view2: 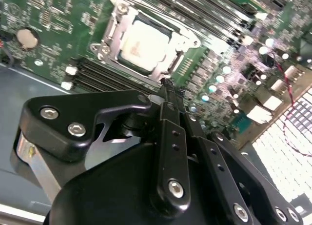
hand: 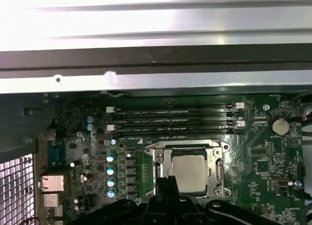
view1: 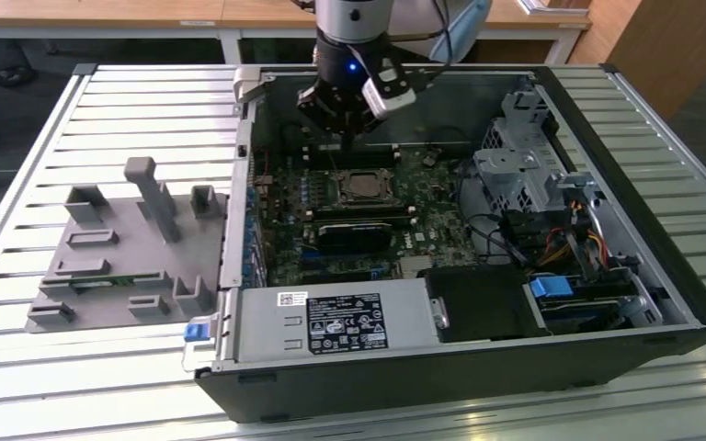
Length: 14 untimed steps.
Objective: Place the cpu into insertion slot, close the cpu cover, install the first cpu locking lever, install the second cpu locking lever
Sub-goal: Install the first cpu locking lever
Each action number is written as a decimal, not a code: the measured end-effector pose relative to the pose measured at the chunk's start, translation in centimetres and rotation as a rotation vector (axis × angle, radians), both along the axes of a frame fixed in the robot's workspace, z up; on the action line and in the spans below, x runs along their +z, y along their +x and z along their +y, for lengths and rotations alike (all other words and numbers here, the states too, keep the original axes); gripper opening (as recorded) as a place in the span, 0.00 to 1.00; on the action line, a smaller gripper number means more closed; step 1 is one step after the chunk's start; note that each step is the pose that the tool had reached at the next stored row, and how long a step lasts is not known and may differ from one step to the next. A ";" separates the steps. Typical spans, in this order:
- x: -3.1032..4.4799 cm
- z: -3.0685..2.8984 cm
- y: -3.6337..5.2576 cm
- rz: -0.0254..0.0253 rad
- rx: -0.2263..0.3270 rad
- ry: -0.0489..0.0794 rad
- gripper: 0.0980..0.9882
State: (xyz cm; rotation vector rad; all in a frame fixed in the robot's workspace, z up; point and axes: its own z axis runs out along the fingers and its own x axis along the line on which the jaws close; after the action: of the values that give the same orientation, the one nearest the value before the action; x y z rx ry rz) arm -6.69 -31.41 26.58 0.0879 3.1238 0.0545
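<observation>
The cpu [hand: 190, 172] lies flat in the insertion slot [hand: 157, 172] on the green motherboard, its dull silver top facing up; it also shows in the second wrist view as the cpu [view2: 144, 43]. The cpu cover [view2: 113, 37] lies down around it as a silver frame. In the exterior view the slot [view1: 359, 186] sits mid-board. My gripper [view2: 169, 84] is shut with nothing between its fingers, its tips hovering just beside the slot's edge. In the exterior view, the gripper [view1: 350, 142] hangs over the board just behind the slot.
Long black memory slots [hand: 168, 118] run beside the socket. The open computer case holds a power supply [view1: 328, 322] in front and a drive cage [view1: 525, 175] with cables at the exterior view's right. A grey fixture [view1: 126, 248] stands on the slatted table at the left.
</observation>
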 end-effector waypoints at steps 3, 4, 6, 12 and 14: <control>-0.04 0.01 -0.90 0.0000 0.000 0.000 0.01; -0.05 0.02 -1.16 0.0000 0.000 0.000 0.01; -0.09 0.07 -1.63 -0.0002 0.000 0.000 0.01; -0.29 0.43 -2.32 -0.0002 0.000 0.000 0.01; -0.39 0.51 -2.49 -0.0002 0.000 0.000 0.01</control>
State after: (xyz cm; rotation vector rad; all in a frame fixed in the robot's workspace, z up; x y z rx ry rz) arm -9.18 -30.89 26.18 0.0880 3.1236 0.0546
